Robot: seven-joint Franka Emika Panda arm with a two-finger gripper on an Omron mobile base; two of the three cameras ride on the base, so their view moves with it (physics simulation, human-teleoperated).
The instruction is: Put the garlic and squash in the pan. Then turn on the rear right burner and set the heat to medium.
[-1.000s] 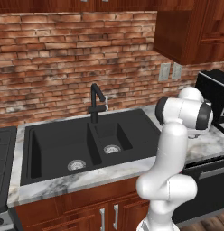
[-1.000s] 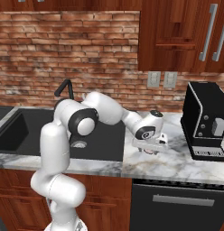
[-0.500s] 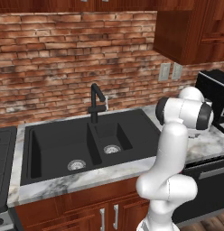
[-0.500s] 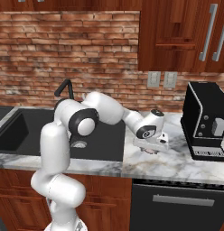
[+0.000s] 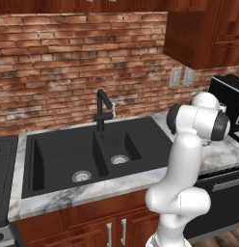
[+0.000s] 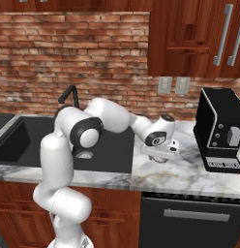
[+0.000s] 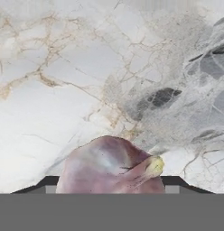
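One garlic (image 7: 113, 166), dead centre between the gripper (image 6: 159, 156) tips, resting on marble counter (image 7: 64, 81); finger state indiscernible.

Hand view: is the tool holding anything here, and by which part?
The garlic sits right at the tool, low over the marble counter. Whether it is gripped, and where, cannot be told.

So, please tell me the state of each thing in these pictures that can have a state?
garlic: between the finger tips of the hand, close above the marble counter; whether it is lifted or resting I cannot tell.
hand: low over the counter, beside the sink.
faucet: no water running.
sink: basins empty.
coffee machine: upright on the counter.
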